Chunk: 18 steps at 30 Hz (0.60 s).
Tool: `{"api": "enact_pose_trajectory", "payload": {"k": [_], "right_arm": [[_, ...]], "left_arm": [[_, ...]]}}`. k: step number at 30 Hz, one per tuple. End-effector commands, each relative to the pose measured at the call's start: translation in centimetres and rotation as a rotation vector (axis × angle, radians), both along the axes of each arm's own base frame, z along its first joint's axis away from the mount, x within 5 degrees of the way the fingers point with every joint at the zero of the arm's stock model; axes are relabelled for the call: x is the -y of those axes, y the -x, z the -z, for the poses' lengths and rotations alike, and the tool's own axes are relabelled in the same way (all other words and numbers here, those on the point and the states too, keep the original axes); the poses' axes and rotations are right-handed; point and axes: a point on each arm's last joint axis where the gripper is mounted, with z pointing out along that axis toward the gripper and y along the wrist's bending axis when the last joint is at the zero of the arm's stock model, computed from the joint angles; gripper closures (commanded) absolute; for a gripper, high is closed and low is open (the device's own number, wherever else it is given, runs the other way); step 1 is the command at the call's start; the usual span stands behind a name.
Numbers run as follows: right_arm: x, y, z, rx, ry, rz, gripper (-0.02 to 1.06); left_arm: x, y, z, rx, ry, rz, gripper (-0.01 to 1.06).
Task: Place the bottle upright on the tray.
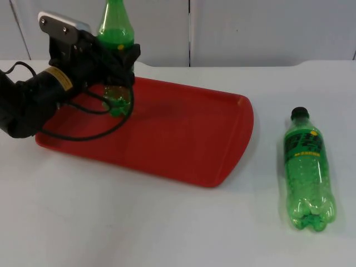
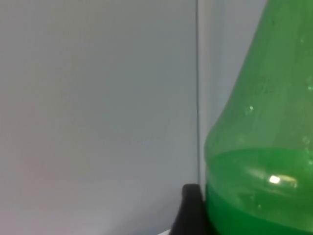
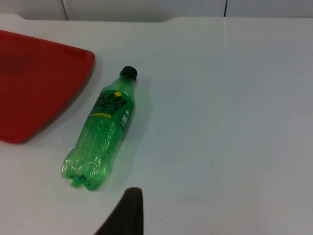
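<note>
L gripper (image 1: 119, 67) opening around upright green plastic bottle (image 1: 115, 33), base on red plastic tray (image 1: 183, 133) far-left corner | 2nd green bottle (image 1: 307, 169) lying on tabletop by right edge | R gripper: can't tell

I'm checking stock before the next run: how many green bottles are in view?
2. One bottle stands upright on the red tray, with the left gripper opening around it. The other bottle lies on the white table, right of the tray.

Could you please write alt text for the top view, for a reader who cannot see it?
The left gripper is opening around a green bottle standing upright on the far left corner of a red tray on a white table. A second green bottle lies on its side on the table, right of the tray.
</note>
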Motion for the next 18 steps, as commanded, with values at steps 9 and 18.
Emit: {"api": "enact_pose_trajectory", "payload": {"k": [9,18], "right_arm": [[0.0,0.0,0.2,-0.002,-0.002,0.005,0.03],[0.0,0.0,0.2,-0.002,-0.002,0.005,0.03]], "left_arm": [[0.1,0.1,-0.1,-0.003,-0.008,0.029,0.0],[-0.2,1.1,0.7,-0.01,-0.011,0.002,0.0]]}}
